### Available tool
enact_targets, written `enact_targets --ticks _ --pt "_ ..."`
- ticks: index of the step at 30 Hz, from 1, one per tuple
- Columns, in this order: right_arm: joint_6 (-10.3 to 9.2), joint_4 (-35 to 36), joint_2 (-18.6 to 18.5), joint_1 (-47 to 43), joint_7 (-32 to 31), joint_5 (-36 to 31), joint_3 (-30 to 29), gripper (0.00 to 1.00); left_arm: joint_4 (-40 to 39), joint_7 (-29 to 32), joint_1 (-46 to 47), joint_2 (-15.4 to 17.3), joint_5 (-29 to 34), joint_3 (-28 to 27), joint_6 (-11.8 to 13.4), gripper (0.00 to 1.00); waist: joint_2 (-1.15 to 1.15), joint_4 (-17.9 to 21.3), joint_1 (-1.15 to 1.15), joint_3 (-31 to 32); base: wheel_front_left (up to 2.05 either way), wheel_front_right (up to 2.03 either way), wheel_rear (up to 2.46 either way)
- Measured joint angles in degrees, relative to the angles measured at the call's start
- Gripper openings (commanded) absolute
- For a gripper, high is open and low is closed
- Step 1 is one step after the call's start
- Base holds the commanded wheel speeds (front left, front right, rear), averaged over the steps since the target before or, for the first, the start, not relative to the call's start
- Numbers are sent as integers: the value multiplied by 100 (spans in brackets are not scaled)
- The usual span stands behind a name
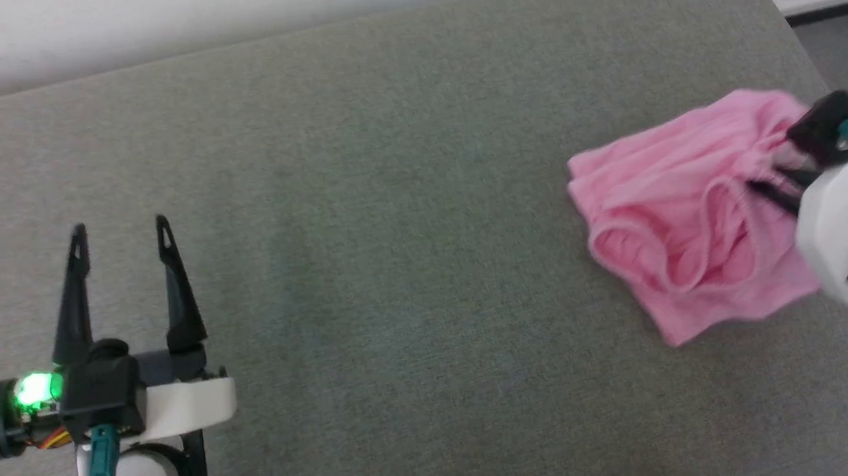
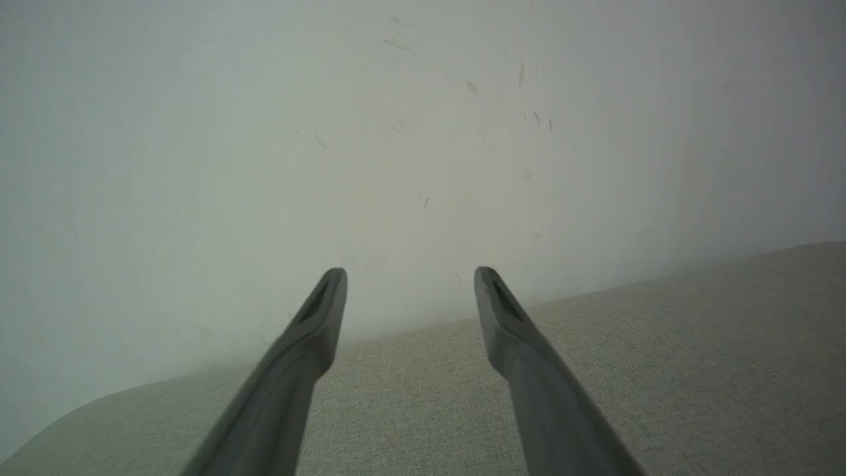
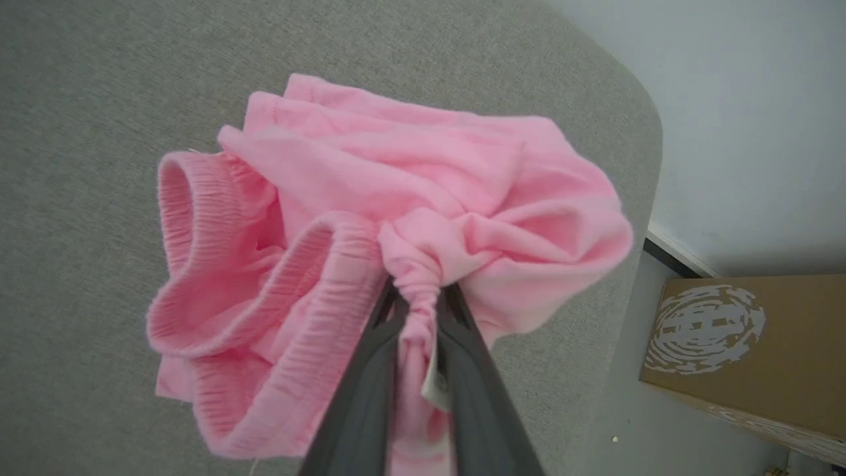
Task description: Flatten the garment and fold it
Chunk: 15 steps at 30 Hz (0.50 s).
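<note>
Tightly, right fingers [image 3: 360, 396] pinch the garment [image 3: 410, 165] (by its label [image 3: 436, 387]), left fingers [image 1: 174, 280] wide apart, empty.

Left end effector [image 1: 120, 226] splayed (hovering); right end effector [image 3: 423, 294] pinching garment [image 3: 396, 165].

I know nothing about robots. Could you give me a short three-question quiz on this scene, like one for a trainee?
1. True or false: the left gripper is holding the garment.
2. What is the right gripper pinching?
A. a bunched bit of the garment
B. a cardboard box
C. nothing
3. Fill in: the garment lies crumpled on the grey cushion, toward the robot's ____ side.

Key:
1. False. Its fingers are spread and hold nothing.
2. A
3. right
</note>
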<state>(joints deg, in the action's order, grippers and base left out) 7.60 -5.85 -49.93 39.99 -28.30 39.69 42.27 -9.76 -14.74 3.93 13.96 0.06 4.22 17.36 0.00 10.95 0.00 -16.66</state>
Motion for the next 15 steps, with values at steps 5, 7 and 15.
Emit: enact_targets --ticks 5,7,15 --pt "1 -878 -49 385 241 -438 -339 0 -156 0 303 167 23 -35 -2 100 0 214 0 -458 0 0 0" --pt "1 -1337 -20 498 342 -485 -534 0 -235 0 403 230 56 -23 -8 100 0 253 1 -665 0 0 0" --pt "2 -3006 331 1073 1000 -904 -1160 0 -486 0 722 407 105 34 43 100 1 255 2 -1489 0 0 0"
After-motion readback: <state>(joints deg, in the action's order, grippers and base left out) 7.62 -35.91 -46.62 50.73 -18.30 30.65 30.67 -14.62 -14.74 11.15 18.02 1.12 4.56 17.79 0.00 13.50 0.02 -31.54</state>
